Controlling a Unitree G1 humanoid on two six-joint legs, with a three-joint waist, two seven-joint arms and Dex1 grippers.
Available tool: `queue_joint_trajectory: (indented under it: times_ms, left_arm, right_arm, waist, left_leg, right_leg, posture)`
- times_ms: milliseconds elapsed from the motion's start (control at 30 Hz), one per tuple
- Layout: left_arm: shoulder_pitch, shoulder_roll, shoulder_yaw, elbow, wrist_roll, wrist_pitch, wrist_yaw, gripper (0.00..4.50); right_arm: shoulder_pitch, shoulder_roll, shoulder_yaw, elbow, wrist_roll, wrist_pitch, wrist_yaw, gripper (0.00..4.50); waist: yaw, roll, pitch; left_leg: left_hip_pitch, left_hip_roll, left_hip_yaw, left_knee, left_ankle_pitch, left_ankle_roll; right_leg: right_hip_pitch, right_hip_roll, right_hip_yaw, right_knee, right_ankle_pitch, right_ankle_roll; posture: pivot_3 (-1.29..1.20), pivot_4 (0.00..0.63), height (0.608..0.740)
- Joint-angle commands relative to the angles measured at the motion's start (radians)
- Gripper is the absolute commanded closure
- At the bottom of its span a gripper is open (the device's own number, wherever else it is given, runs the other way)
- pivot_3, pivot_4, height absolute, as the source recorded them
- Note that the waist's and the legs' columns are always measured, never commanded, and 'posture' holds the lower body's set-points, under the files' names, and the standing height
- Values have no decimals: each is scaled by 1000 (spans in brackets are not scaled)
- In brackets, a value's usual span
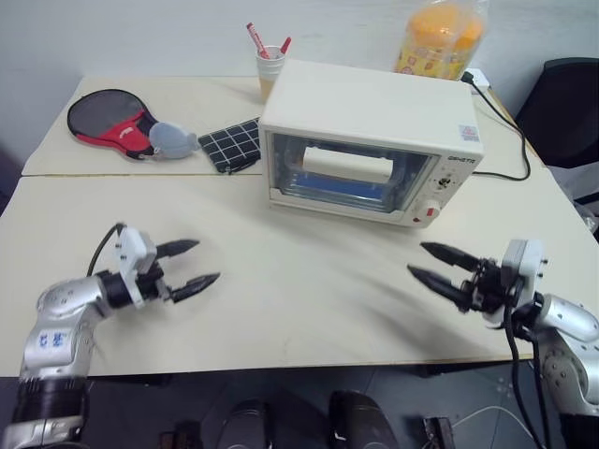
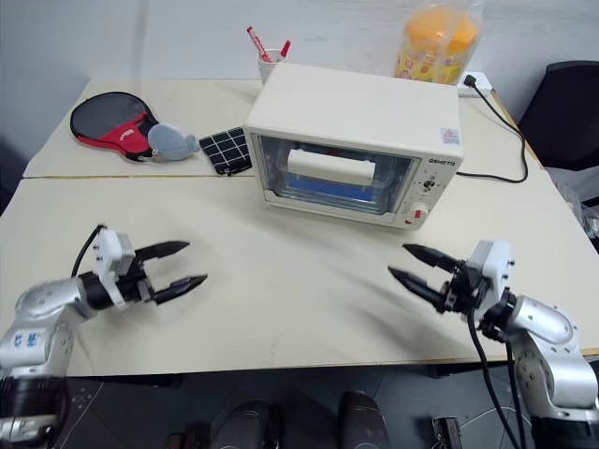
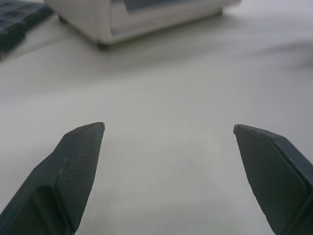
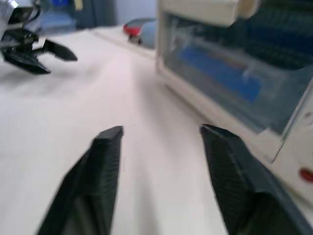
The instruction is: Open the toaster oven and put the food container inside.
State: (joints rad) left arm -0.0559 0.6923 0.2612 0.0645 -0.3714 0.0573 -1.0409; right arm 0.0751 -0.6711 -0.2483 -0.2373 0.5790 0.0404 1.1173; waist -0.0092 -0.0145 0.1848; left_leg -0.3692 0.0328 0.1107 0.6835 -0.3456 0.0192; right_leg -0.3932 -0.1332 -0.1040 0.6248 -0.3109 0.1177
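Note:
The cream-white toaster oven [image 1: 374, 112] stands at the back middle of the table with its glass door shut and the handle [image 1: 348, 165] across the front. Behind the glass lies a blue shape [image 1: 337, 188], apparently the food container; its details are unclear. My left gripper [image 1: 208, 261] hovers low over the table at the front left, open and holding nothing, pointing toward the oven. At the front right my right gripper [image 1: 416, 259] is open and holds nothing too, aimed left toward the oven front [image 4: 230, 73].
Behind the oven stand a paper cup [image 1: 270, 64] with red pens and an orange bag [image 1: 440, 37]. A table tennis bat [image 1: 108, 117] and a black checked pouch [image 1: 234, 145] lie at the back left. The black cord [image 1: 510, 131] runs off right, near a black chair [image 1: 571, 103].

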Motion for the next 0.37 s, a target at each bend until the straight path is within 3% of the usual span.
queue_joint_trajectory:
  times_ms: [33, 100, 367]
  left_arm:
    - [52, 25, 62, -51, 2, -83, -2, 0]
    - [93, 22, 83, -75, -6, -100, 10, 0]
    - [231, -13, 132, -204, -50, -112, 43, 0]
  right_arm:
    - [32, -4, 42, -14, -53, -112, 88, 544]
    - [34, 5, 64, 20, -69, -144, 106, 35]
    - [-24, 60, 106, 119, -101, -201, 83, 35]
  waist:
    - [5, 0, 0]
    - [7, 0, 0]
    - [6, 0, 0]
  left_leg:
    - [0, 0, 0, 0, 0, 0]
    - [0, 0, 0, 0, 0, 0]
    - [0, 0, -2, 0, -1, 0]
  right_leg:
    - [0, 0, 0, 0, 0, 0]
    - [0, -1, 0, 0, 0, 0]
    - [1, -4, -1, -1, 0, 0]
  posture:
    - [0, 150, 740]
    - [0, 150, 740]
    - [0, 150, 740]
